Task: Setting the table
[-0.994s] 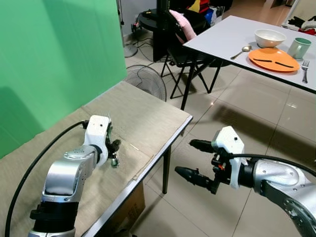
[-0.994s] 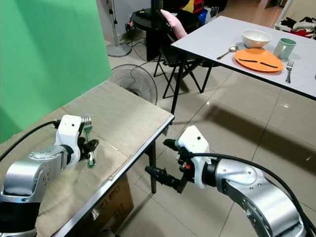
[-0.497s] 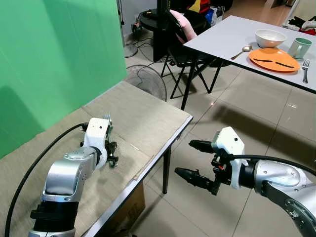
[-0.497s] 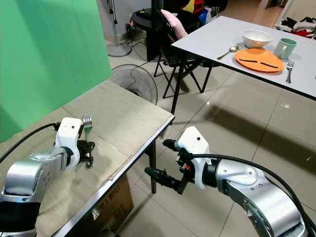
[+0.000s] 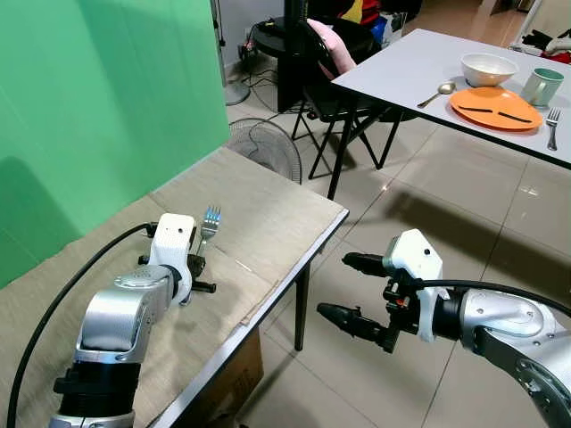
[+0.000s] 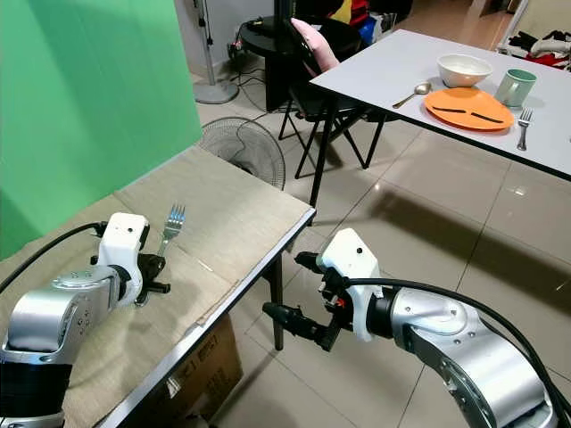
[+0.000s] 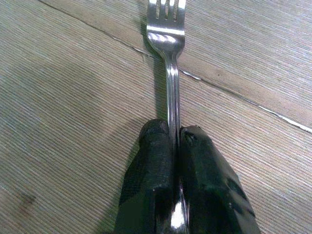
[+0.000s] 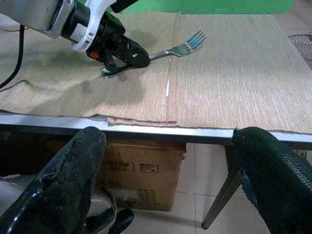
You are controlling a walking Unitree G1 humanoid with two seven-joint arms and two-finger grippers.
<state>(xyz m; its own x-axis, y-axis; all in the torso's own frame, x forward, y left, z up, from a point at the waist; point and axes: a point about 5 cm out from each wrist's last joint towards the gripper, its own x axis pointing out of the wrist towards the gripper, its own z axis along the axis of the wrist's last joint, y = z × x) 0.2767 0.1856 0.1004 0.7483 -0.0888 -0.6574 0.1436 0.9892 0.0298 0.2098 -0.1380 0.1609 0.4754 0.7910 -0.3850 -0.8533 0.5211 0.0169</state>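
Note:
A silver fork (image 5: 210,223) is pinched by its handle in my left gripper (image 5: 194,270), which is shut on it over the beige cloth of the near table (image 5: 268,214). The left wrist view has the handle clamped between both black fingers (image 7: 153,146), with the tines (image 7: 166,9) sticking out ahead above the cloth. The fork (image 8: 183,48) slants, tines raised and handle end low near the cloth. My right gripper (image 5: 337,285) is open and holds nothing, out over the tiled floor past the table's edge.
On the far white table (image 5: 401,62) stand a white bowl (image 5: 487,67), an orange plate (image 5: 495,107), a green mug (image 5: 541,86), a spoon (image 5: 434,93) and another fork (image 5: 551,125). A floor fan (image 5: 263,147) and a black chair (image 5: 330,85) stand between the tables. A cardboard box (image 8: 141,168) sits under the near table.
My left gripper has turned, swinging the fork's tines forward and to the right. The right arm has stayed still.

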